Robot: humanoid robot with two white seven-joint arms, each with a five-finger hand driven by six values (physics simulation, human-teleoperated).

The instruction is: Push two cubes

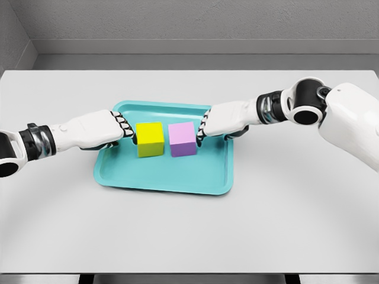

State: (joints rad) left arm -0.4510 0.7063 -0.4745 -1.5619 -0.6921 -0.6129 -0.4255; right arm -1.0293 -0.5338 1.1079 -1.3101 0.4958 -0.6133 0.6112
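A yellow cube [150,139] and a pink cube [182,139] stand side by side in the middle of a teal tray [163,177], a narrow gap between them. My left hand [121,128] reaches in from the left, its curled fingers touching or nearly touching the yellow cube's left face. From the right comes my right hand [205,126], fingertips at the pink cube's right face. Neither hand holds anything; the fingers of both are curled in.
The tray lies on a white table [296,207], roughly at its middle. A grey wall runs behind the table's far edge.
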